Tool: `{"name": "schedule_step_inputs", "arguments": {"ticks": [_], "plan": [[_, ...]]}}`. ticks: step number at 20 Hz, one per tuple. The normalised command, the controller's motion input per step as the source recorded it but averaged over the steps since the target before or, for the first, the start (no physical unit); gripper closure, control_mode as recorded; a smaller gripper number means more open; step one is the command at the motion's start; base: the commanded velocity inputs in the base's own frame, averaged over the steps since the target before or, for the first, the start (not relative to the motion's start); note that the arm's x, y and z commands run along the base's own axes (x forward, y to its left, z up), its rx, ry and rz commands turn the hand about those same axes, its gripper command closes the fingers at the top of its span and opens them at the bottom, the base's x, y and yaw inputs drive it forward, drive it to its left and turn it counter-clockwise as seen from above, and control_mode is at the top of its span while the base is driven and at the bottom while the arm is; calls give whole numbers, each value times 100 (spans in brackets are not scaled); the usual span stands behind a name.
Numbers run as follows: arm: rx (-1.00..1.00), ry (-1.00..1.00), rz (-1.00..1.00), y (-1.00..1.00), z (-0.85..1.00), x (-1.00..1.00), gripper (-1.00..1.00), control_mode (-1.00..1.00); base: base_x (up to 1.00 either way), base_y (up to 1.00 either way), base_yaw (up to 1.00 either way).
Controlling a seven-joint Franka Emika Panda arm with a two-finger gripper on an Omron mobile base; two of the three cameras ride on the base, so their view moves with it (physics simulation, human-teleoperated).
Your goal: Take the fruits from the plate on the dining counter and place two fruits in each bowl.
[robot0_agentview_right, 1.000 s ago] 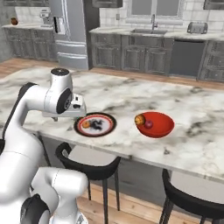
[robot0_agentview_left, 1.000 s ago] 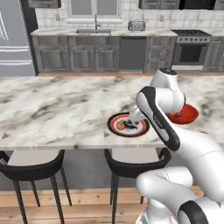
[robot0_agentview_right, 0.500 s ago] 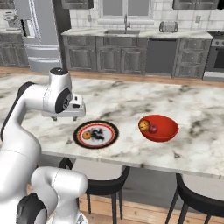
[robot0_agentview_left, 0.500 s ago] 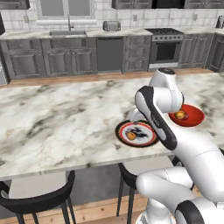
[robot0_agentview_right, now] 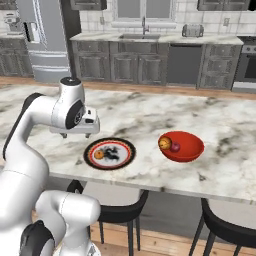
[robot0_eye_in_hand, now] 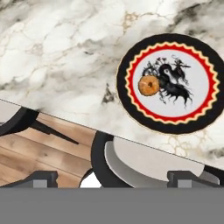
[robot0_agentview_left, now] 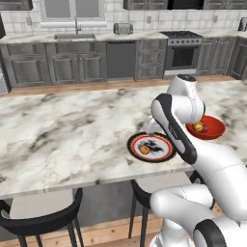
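Note:
The black-rimmed plate (robot0_agentview_left: 161,153) (robot0_agentview_right: 122,150) (robot0_eye_in_hand: 131,105) lies near the front edge of the marble dining counter (robot0_agentview_left: 62,140) (robot0_agentview_right: 235,150) (robot0_eye_in_hand: 65,57). One orange fruit (robot0_agentview_left: 144,150) (robot0_agentview_right: 99,155) (robot0_eye_in_hand: 149,85) rests on it. To its right stands the red bowl (robot0_agentview_left: 214,131) (robot0_agentview_right: 190,150), holding an orange fruit (robot0_agentview_left: 198,127) (robot0_agentview_right: 164,144) and a dark red fruit (robot0_agentview_right: 175,147). My gripper (robot0_agentview_right: 79,134) (robot0_eye_in_hand: 113,179) hovers open and empty above the counter's front edge, just left of the plate. Its fingertips (robot0_eye_in_hand: 41,177) stand wide apart.
Black bar stools (robot0_agentview_left: 43,217) (robot0_agentview_right: 120,210) (robot0_eye_in_hand: 144,164) stand under the counter's front edge over a wooden floor (robot0_eye_in_hand: 39,153). Dark grey cabinets (robot0_agentview_left: 72,67) (robot0_agentview_right: 125,67) with a sink and stove line the far wall.
The whole scene has shifted in both base views, so the base has driven. The arm keeps its pose beside the plate and the jaws stay open.

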Motion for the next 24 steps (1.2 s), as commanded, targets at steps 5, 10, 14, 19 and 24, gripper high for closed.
{"name": "schedule_step_inputs", "arguments": {"ticks": [5,10,14,19,24], "plan": [[0,19,1,0,0,65,-100,-100,0,0,0],[0,28,0,0,-28,81,-100,-100,0,0,0],[-11,17,-10,0,-86,51,-100,-100,0,0,0],[-17,15,-22,0,-83,49,-100,-100,0,0,0],[3,-2,-5,0,-62,66,-100,-100,0,0,0]]}}
